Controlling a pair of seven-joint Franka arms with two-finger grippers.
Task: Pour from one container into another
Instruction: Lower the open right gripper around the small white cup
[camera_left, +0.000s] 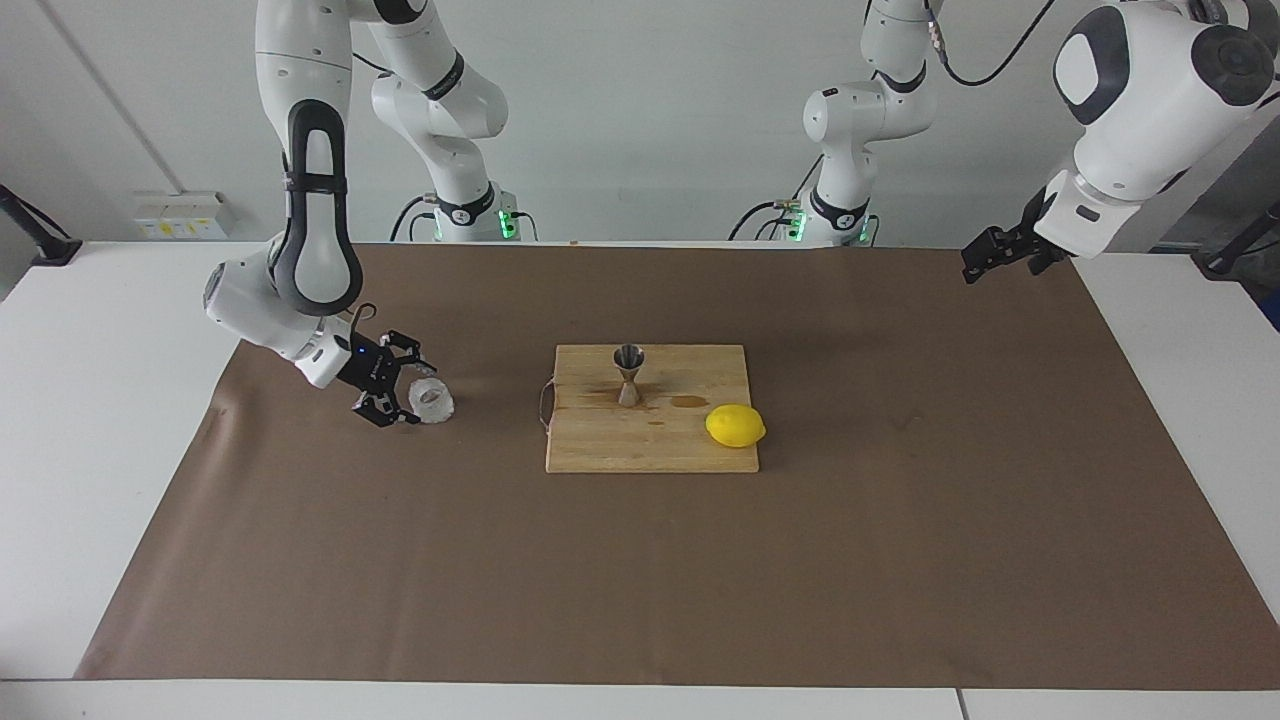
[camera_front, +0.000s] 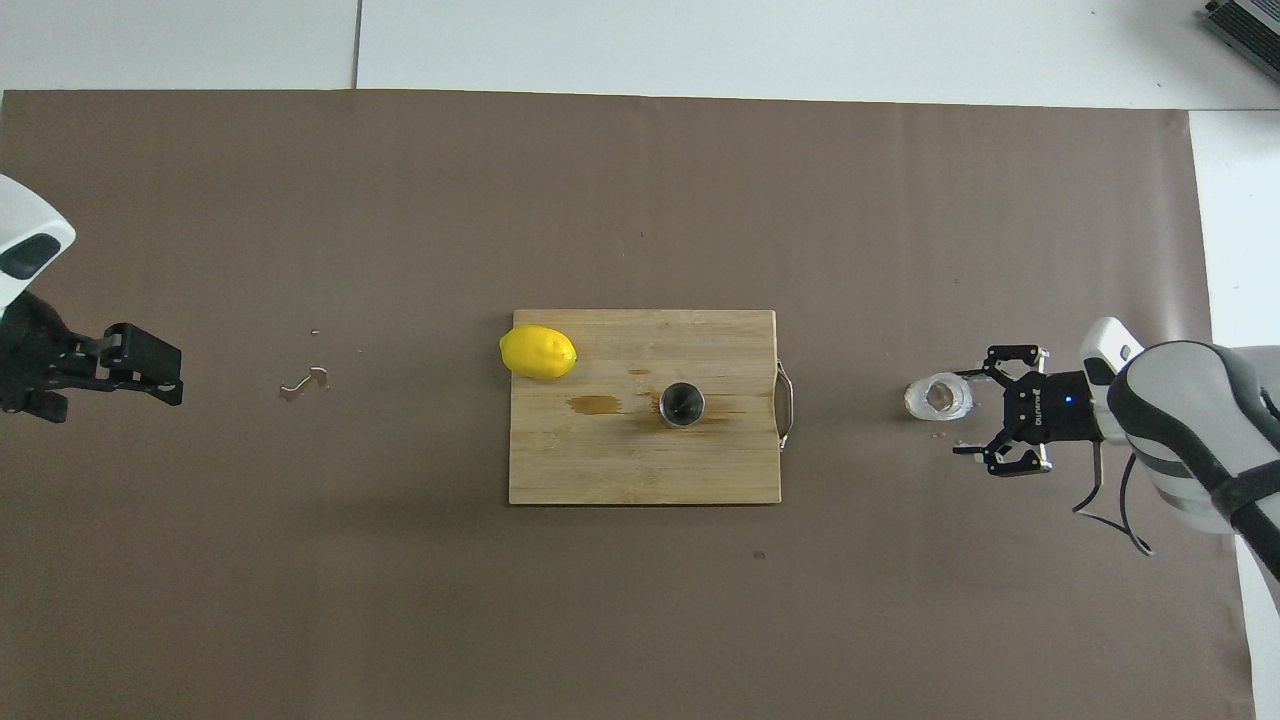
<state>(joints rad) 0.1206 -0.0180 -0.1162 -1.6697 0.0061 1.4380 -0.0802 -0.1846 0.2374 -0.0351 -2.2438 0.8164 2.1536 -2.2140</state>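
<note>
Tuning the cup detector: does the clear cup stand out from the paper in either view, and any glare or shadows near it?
Facing view: the cup reads whitish against the brown paper, partly masked by the open right pincer. Overhead view: it is pale with faint edges, no hard glare. Shadows are soft in both; the jigger casts a short one on the board.

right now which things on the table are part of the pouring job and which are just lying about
Part of the job:
- clear cup, on the brown mat toward the right arm's end
- steel jigger, upright on the board
- right gripper, fingers open beside the cup
- left gripper, waiting over the mat's edge

Just lying about:
- lemon, on the board's edge
- cutting board
- brown mat
</note>
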